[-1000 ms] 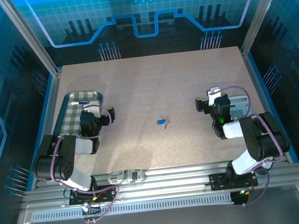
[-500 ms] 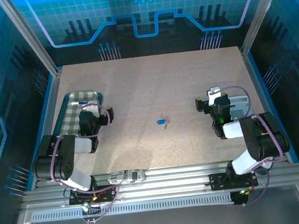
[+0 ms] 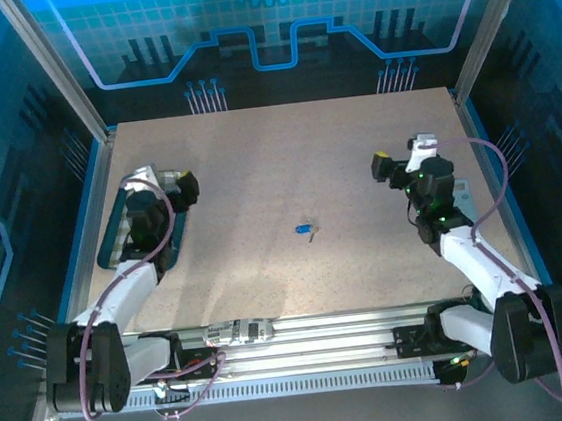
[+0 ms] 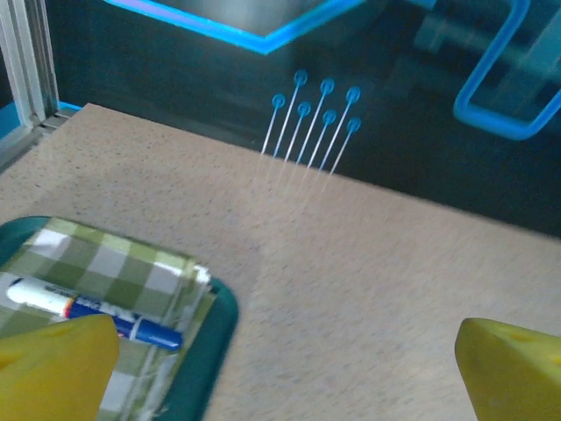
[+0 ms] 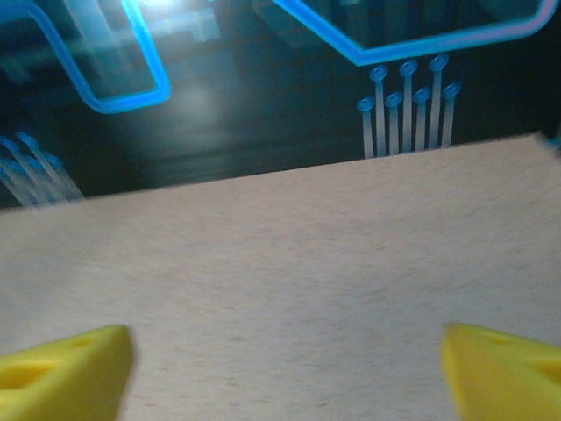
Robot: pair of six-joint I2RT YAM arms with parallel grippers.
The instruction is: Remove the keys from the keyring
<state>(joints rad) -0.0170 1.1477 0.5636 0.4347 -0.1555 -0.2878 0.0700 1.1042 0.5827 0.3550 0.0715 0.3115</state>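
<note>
I see the keys (image 3: 303, 229) lying mid-worktop (image 3: 285, 150), with the keyring (image 3: 311, 235) just beside them to the right. At the left edge sits a tray (image 4: 223, 307) with a cloth (image 4: 114, 263) in it and a pen (image 4: 88, 307) on the cloth. The left fingers (image 4: 53, 364) hang over the tray's far end, and the right fingers (image 5: 61, 364) are well right of the keys.

The worktop (image 3: 286, 160) is a matt, finely speckled beige board with a slightly grainy look, edged at the near side by ribbed bare-metal rails (image 3: 353, 326). On it a smooth teal plastic tray (image 4: 224, 309) carries a folded green-checked woven cloth (image 4: 114, 263) and a glossy white-and-blue plastic pen (image 4: 92, 309), while the keys (image 3: 304, 230) show a blue head, seemingly plastic, and a pale metallic blade. The pads (image 4: 54, 361) of the left end effector (image 4: 282, 373) and the right end effector (image 5: 285, 368) look like matt yellow plastic.
</note>
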